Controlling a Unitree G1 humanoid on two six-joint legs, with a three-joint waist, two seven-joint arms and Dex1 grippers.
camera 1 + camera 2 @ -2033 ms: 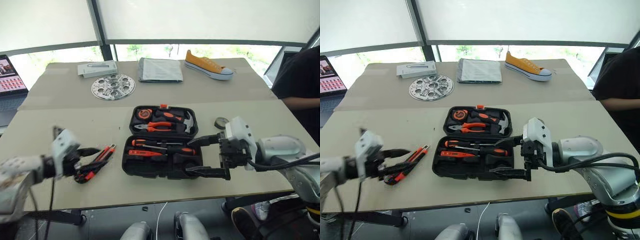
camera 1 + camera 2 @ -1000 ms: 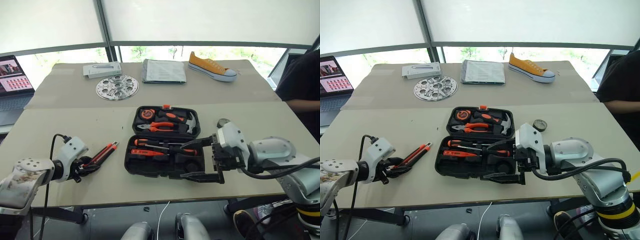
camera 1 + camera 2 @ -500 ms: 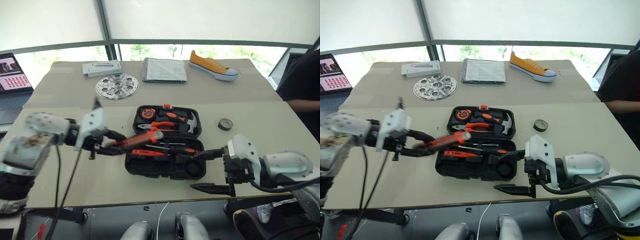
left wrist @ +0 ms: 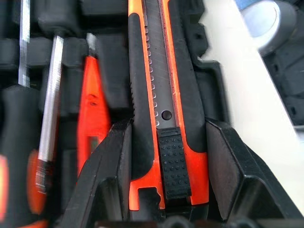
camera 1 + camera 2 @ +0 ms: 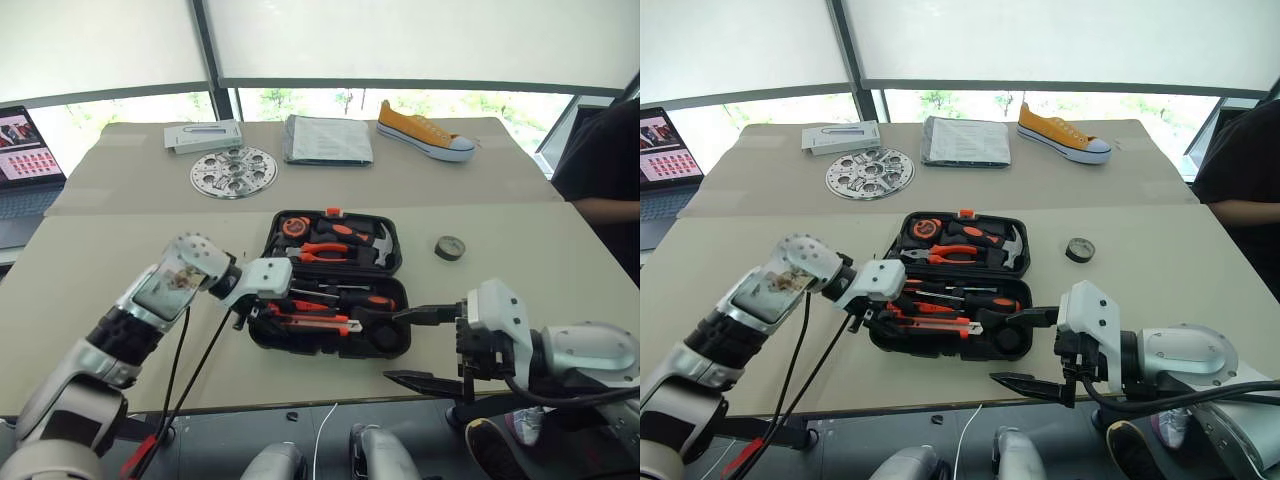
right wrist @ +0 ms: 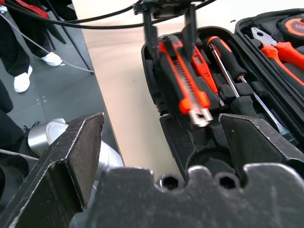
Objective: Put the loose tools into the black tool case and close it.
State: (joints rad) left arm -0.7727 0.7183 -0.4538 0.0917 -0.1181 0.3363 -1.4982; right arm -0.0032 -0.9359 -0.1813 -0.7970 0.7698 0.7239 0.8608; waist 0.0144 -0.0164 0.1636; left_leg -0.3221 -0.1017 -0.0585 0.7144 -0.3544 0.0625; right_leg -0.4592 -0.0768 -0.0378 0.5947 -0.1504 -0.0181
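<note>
The black tool case holds orange-and-black tools, among them an orange-black utility knife with a grey metal slide and a dotted black thumb pad, clamped between the black fingers of the left claw. The desk is beige. At the upper right of the frame lies a yellow shoe with a white sole, and at upper centre a grey folded cloth.

place: office or lab | signs: laptop, blinded windows, long table
</note>
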